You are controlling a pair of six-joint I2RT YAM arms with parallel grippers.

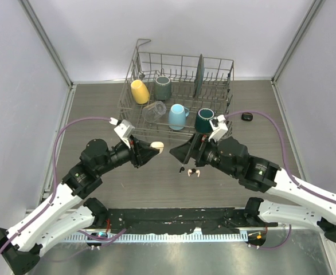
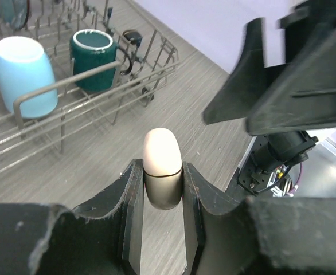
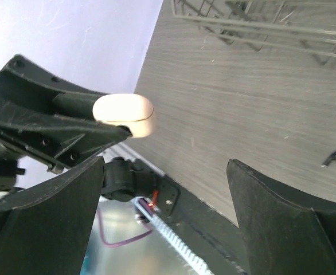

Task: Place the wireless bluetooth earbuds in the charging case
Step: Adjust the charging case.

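Grip check: my left gripper (image 2: pixel 162 192) is pinched on the cream-white charging case (image 2: pixel 161 150), its long axis running straight out past the fingertips toward the right arm. I can read no writing on it. My right gripper (image 3: pixel 165 166) gapes wide, holding nothing; a black earbud (image 3: pixel 334 157) lies on open table (image 3: pixel 242 114) beside it.

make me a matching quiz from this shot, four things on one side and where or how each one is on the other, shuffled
Things:
1 cream charging case
2 right gripper
3 black earbud
4 yellow mug

States:
a in the dish rack
b lying loose on the table
c clamped in the left gripper
d open, holding nothing

Pairs: 1-c; 2-d; 3-b; 4-a
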